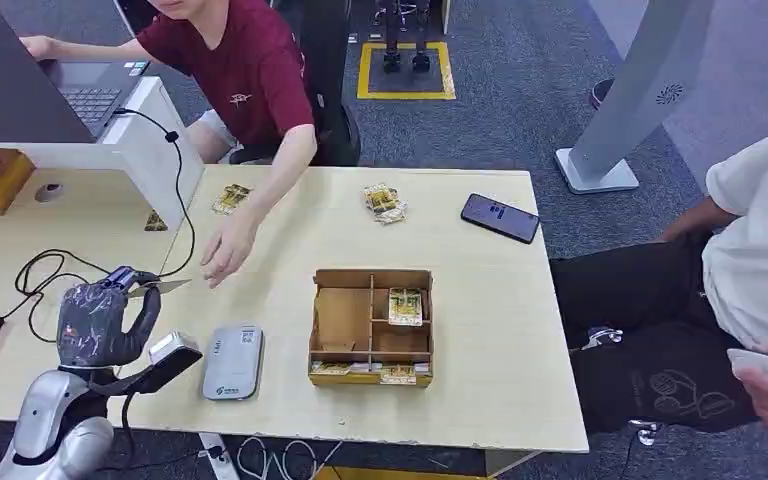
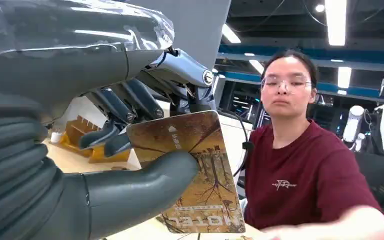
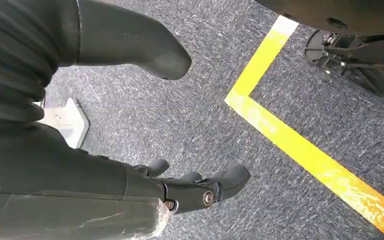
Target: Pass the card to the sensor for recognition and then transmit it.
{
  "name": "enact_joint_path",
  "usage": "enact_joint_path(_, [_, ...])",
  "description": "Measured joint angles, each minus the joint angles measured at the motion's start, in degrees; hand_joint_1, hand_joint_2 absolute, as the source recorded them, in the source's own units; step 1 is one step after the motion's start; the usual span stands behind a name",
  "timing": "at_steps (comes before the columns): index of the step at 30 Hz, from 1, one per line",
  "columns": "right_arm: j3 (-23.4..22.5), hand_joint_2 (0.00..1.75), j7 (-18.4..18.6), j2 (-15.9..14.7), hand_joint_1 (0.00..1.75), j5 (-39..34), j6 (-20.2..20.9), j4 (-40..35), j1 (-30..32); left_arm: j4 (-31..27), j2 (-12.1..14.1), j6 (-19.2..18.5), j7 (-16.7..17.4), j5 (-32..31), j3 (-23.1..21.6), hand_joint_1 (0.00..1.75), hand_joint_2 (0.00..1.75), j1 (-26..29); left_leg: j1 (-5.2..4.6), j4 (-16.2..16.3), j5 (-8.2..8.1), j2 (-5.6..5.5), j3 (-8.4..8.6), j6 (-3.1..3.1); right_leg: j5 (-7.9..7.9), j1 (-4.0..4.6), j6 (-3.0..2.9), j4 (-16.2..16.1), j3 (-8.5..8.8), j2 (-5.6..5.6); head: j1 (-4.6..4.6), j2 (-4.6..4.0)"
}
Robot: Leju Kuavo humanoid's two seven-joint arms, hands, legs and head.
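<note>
Card (image 2: 195,170) sits pinched between thumb and fingers of the left robot hand (image 1: 95,320), above the table (image 1: 500,330).

Counts on the desk (image 1: 480,400)

One card (image 2: 195,175) in the left hand (image 1: 95,322), one sensor (image 1: 233,362), one divided box (image 1: 371,326), one phone (image 1: 500,217), one laptop (image 1: 90,95), two people.

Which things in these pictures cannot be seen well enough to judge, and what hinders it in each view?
- Card in the left hand: the thumb covers part of its face in the left wrist view; in the head view it is edge-on.
- Grey reader on the table: its markings are too small in the head view.
- Person's reaching hand: blurred and cut off by the edge in the left wrist view.
- Right hand: palm hidden by its own cover.
</note>
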Motion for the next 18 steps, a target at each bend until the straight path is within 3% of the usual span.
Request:
enact_joint_path(5, [0.11, 1.75, 0.0, 0.0, 0.0, 0.0, -0.3, 0.0, -0.01, 0.0, -0.02, -0.43, -0.78, 1.78, 0.0, 1.75, 1.75, 0.0, 0.0, 0.0, 0.0, 0.0, 0.0, 0.0, 0.0, 0.0, 0.0, 0.0, 0.0, 0.0, 0.0, 0.0])
enact_joint_path(7, [0.11, 1.75, 0.0, 0.0, 0.0, -0.04, -0.37, 0.0, -0.01, -0.04, -0.15, -2.54, -0.94, 4.73, 0.0, 1.75, 1.75, -0.08, 0.0, 0.0, 0.0, 0.0, 0.01, 0.0, 0.0, 0.0, 0.0, 0.0, 0.0, 0.01, 0.0, 0.0])
enact_joint_path(9, [0.11, 1.75, 0.0, 0.0, 0.0, -0.2, -0.39, 0.0, -0.01, -0.15, -0.41, -6.21, -0.22, 8.22, 0.0, 1.75, 1.75, -0.31, -0.01, 0.0, 0.0, 0.0, 0.01, 0.0, 0.0, 0.0, 0.0, 0.0, 0.0, 0.0, 0.02, 0.0])
enact_joint_path(11, [0.11, 1.75, 0.02, 0.0, 0.0, -0.41, -0.5, 0.0, 0.01, -0.17, -1.09, -14.89, 1.61, 16.52, 0.0, 1.75, 1.75, -0.86, -0.01, 0.0, 0.0, 0.0, 0.01, 0.0, 0.0, 0.0, 0.0, 0.0, 0.0, 0.0, 0.0, 0.0])
enact_joint_path(14, [0.09, 1.75, 0.2, 0.0, 0.0, -0.72, -0.72, 0.0, 0.05, -0.59, -2.03, -23.05, 4.74, 26.39, 0.0, 1.75, 1.75, -1.41, -0.01, 0.01, 0.0, 0.02, 0.01, 0.0, 0.01, 0.0, 0.0, 0.0, 0.0, 0.01, 0.0, 0.0])
enact_joint_path(18, [-0.09, 1.75, 0.44, 0.0, 0.0, -1.38, -0.98, 0.0, 0.19, -0.74, -2.43, -26.04, 8.35, 30.56, 0.0, 1.75, 1.75, -2.14, -0.01, 0.01, 0.0, 0.01, 0.01, 0.0, 0.01, 0.0, 0.0, 0.0, 0.0, 0.01, 0.0, 0.0])
